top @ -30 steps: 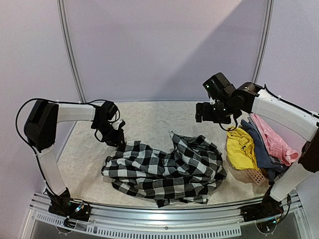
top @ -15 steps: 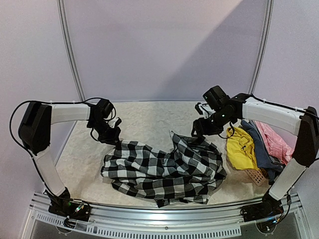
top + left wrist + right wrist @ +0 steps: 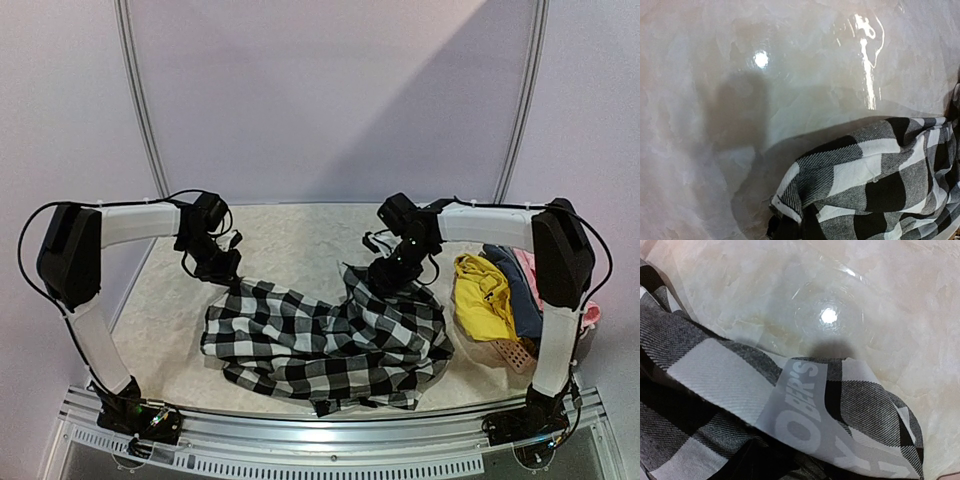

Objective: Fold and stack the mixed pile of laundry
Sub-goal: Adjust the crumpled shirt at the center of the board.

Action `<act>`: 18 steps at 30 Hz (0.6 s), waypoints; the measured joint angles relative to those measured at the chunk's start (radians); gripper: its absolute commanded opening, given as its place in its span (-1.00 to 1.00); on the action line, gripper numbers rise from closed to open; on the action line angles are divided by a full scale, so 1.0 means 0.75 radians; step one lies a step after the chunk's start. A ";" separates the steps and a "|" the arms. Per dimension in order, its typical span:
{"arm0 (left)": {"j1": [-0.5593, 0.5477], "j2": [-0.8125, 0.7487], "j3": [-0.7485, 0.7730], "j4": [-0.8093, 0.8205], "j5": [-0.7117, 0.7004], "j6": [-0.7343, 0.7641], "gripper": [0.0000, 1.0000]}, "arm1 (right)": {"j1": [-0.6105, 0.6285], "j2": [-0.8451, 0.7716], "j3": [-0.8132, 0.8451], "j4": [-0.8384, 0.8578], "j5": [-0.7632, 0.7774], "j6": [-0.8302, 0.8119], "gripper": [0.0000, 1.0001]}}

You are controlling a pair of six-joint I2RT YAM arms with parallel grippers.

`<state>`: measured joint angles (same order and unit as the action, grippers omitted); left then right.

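My left pincer (image 3: pixel 220 268) is closed on the far-left edge of the checked shirt (image 3: pixel 330 335), which lies crumpled in the middle of the table (image 3: pixel 290 228). I judge this grip is meant to spread it flat for folding. My right pincer (image 3: pixel 388 276) sits at the shirt's far-right collar edge, and I cannot tell whether it is open or closed.

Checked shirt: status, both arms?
Left gripper shut on checked shirt, far-left corner. Right gripper at its far edge, jaws unclear. Yellow garment clear, off right.
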<state>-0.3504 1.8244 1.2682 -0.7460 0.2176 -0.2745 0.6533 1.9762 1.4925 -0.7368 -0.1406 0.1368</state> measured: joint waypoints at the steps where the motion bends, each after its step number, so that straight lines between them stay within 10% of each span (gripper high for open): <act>1: 0.000 0.002 0.007 -0.005 0.000 0.003 -1.00 | 0.000 0.014 0.014 -0.002 0.001 -0.005 0.17; 18: 0.030 0.016 0.074 -0.042 -0.004 0.026 -1.00 | 0.000 0.144 0.069 -0.052 0.004 -0.023 -1.00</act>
<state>-0.3283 1.8366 1.3239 -0.7773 0.2150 -0.2550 0.6533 2.0846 1.5440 -0.7757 -0.1379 0.1196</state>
